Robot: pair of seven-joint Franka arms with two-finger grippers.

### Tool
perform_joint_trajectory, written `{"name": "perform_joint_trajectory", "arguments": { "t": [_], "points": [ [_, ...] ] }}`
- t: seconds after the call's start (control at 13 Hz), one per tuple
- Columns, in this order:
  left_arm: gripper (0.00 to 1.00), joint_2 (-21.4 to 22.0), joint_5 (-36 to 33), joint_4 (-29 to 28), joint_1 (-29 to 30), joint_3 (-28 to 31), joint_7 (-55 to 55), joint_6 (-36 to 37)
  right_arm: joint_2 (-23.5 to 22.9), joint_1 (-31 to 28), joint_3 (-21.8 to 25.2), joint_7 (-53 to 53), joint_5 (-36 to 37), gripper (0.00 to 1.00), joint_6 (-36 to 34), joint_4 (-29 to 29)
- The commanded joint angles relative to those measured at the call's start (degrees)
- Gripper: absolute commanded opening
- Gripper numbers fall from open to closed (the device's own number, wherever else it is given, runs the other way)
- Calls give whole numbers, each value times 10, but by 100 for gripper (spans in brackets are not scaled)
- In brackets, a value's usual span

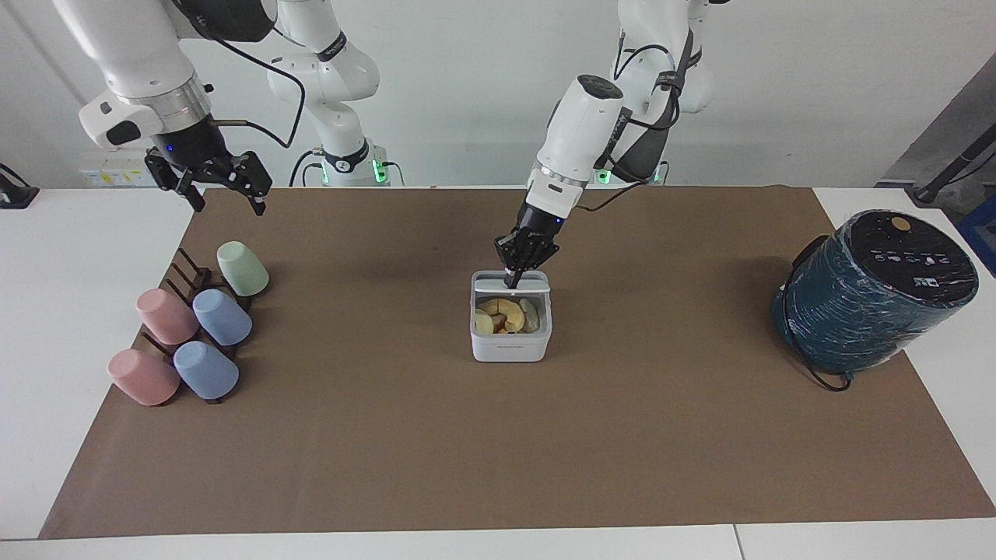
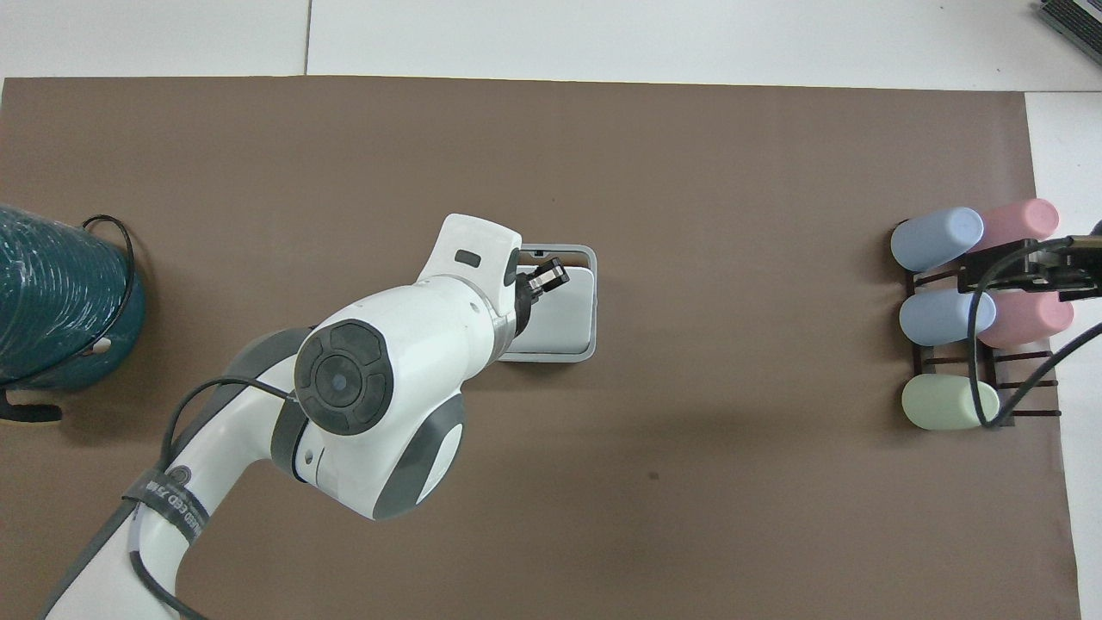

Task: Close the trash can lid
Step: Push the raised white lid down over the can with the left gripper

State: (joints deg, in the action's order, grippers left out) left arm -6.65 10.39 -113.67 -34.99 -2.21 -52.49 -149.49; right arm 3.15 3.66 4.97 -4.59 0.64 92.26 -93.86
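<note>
The small white trash can (image 1: 510,346) stands mid-mat with food scraps inside. Its lid (image 1: 534,282) is tipped far down over the opening, and a gap still shows the scraps in the facing view. In the overhead view the lid (image 2: 564,319) covers nearly all of the can (image 2: 592,346). My left gripper (image 1: 513,280) is shut, and its tips press on top of the lid; it also shows in the overhead view (image 2: 547,276). My right gripper (image 1: 224,199) is open and empty, waiting in the air over the cup rack.
A dark rack with several pastel cups (image 1: 194,327) lies at the right arm's end of the mat. A large teal wrapped cylinder with a black top (image 1: 871,292) and a black cable stands at the left arm's end. The brown mat (image 1: 498,451) covers the table.
</note>
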Motion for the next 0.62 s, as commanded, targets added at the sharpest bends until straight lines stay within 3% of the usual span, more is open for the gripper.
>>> {"name": "perform_joint_trajectory", "arguments": {
  "t": [0.0,0.23,0.54],
  "points": [
    [0,-11,12,-1,14,-2,3,-19,12,-1,0,11,-7,100,-1,-11],
    [0,-64,12,-1,10,-1,0,-77,11,-1,0,11,-6,100,-1,-11],
    [0,-79,12,-4,12,-1,1,-84,11,-1,0,11,-6,100,-1,-11]
  ]
}}
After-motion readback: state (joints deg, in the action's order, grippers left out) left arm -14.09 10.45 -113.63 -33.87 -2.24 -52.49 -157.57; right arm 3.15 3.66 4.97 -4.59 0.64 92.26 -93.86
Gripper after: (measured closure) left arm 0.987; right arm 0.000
